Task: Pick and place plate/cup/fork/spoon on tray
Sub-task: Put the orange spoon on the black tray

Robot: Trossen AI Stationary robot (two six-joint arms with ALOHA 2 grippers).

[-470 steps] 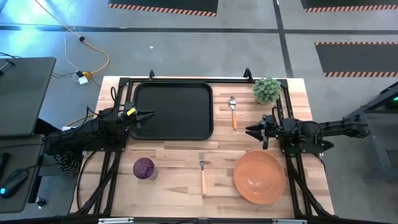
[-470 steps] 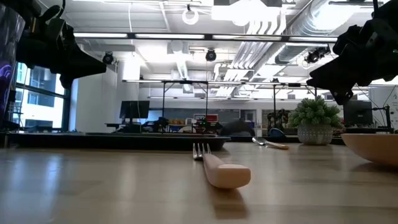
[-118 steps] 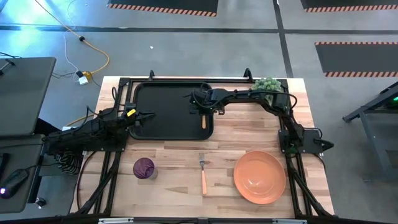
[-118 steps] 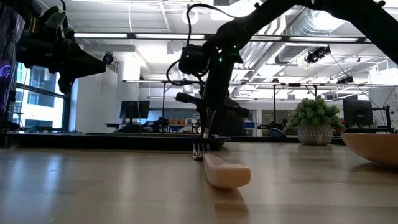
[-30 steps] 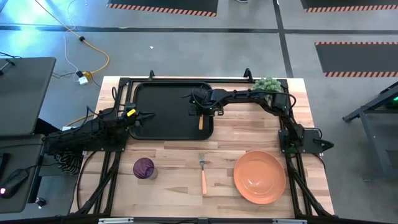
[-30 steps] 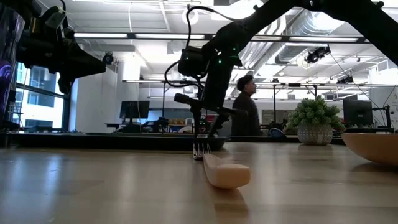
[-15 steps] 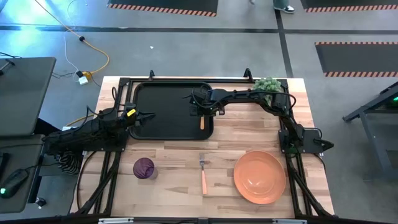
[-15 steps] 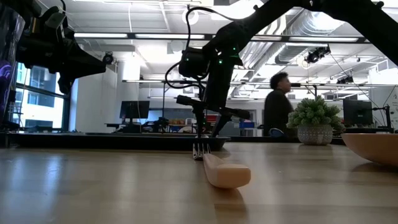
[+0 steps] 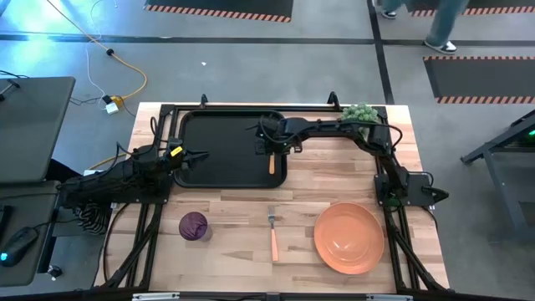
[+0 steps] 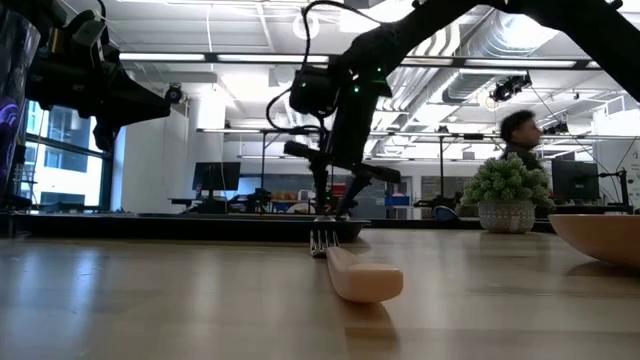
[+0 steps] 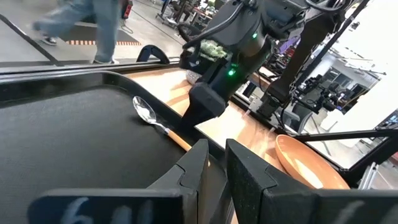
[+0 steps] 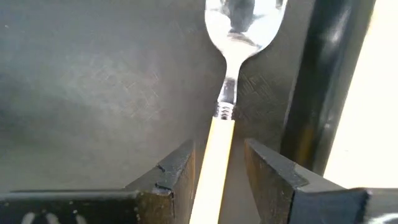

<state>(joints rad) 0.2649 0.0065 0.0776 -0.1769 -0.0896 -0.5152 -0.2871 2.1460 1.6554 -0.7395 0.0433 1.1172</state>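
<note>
Wooden table (image 9: 334,180) on grey floor. Potted plant (image 9: 358,113) at far right corner. Yellow cable (image 9: 125,71) on floor. Person (image 10: 518,130) behind plant; possibly 2 people's legs (image 9: 439,21) past table.

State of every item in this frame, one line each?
spoon: lying in the tray by its right rim, between the open jaws.
tray: holds only the spoon.
fork: on table.
cup: on table.
plate: on table.
right gripper: open over spoon.
left gripper: waiting at tray's left edge.
</note>
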